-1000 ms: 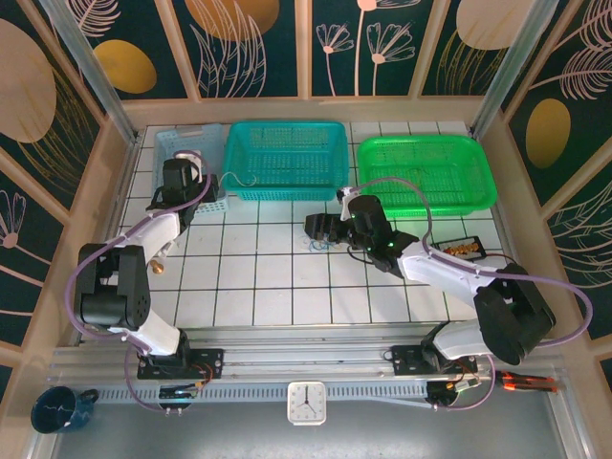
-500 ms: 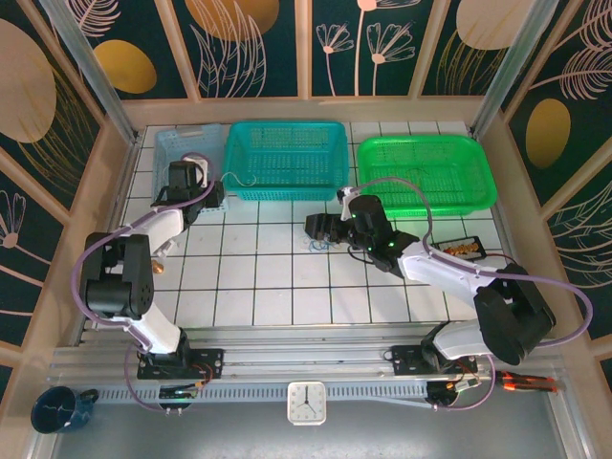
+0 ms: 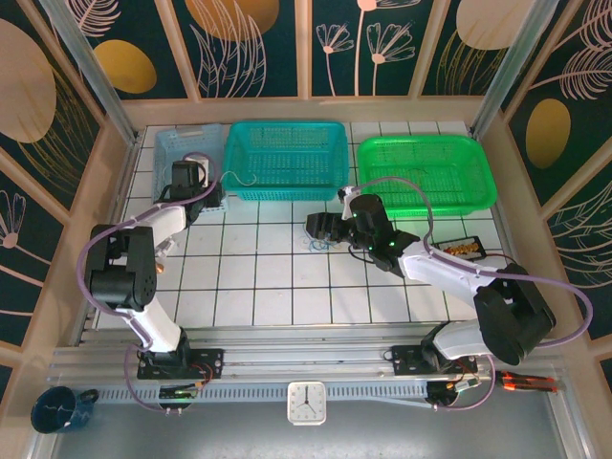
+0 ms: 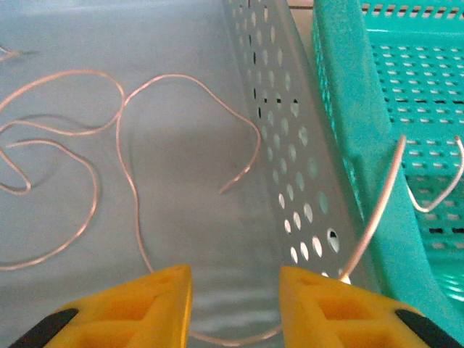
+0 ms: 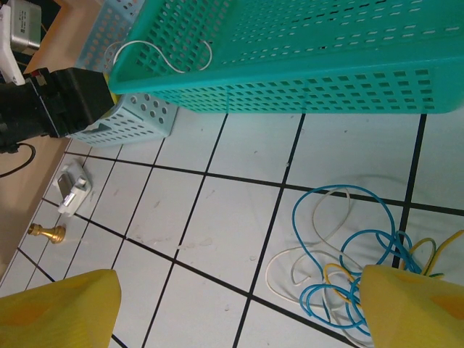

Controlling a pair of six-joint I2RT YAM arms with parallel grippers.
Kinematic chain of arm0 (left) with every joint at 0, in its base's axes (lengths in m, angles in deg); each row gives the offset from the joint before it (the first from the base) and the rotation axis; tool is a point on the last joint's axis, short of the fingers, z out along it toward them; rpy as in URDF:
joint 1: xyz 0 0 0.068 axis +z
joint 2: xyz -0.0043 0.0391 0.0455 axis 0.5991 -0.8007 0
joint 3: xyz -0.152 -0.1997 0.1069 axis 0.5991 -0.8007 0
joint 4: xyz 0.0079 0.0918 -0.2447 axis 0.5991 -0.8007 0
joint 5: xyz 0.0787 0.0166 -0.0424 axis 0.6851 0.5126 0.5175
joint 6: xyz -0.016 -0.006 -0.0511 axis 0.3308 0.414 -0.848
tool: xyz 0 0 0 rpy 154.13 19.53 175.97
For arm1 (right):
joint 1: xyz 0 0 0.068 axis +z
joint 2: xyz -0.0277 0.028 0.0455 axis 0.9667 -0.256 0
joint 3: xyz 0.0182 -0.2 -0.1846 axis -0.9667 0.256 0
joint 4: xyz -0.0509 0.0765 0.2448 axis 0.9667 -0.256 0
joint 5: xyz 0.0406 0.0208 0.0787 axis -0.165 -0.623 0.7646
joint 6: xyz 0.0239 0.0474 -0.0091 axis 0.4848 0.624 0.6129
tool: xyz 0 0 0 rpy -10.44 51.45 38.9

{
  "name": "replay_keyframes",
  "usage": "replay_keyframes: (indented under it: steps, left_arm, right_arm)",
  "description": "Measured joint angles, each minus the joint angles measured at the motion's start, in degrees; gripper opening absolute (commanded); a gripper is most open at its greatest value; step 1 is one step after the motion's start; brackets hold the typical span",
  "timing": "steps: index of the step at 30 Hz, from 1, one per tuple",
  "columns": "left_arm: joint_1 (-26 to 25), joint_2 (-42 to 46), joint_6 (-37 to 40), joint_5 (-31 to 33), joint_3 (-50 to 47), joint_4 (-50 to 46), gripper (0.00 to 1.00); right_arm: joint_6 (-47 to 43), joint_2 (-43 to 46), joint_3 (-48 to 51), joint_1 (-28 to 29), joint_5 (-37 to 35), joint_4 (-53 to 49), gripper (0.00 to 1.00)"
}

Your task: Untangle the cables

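The cables [image 5: 355, 268] lie as a small knot of blue, whitish and yellowish cords on the white tiles, and I also see the cables [image 3: 320, 244] near the table's middle. My right gripper [image 5: 235, 312] hovers just above them, open wide, with the knot close to its right finger [image 5: 413, 308]; the right gripper [image 3: 320, 228] holds nothing. My left gripper [image 4: 235, 304] is open over the pale blue basket [image 4: 290, 145], where a thin whitish cord [image 4: 123, 130] lies in loose loops. One strand [image 4: 380, 196] climbs over the wall into the teal basket [image 4: 391, 94].
The teal basket [image 3: 287, 158] and a green basket [image 3: 426, 172] stand along the back. A whitish cord end [image 5: 159, 54] hangs over the teal basket's rim. A small gold chess piece [image 5: 45, 232] and a white clip [image 5: 72, 190] lie left. A black tray [image 3: 459, 251] sits right.
The left arm's elbow has swung inward and its gripper has edged a little further over the pale blue basket. The right arm and the knot have not moved.
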Motion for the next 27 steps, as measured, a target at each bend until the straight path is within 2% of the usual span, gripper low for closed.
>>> replay_keyframes:
  steps: [16,27]
  left_arm:
    - [0.4,-2.8,-0.7,0.2,0.8,4.0,0.48]
    - [0.5,-5.4,-1.7,0.5,2.9,4.2,0.25]
  right_arm:
    - [0.0,0.2,0.7,0.0,0.0,0.0,0.85]
    - [0.0,0.5,0.7,0.0,0.0,0.0,0.85]
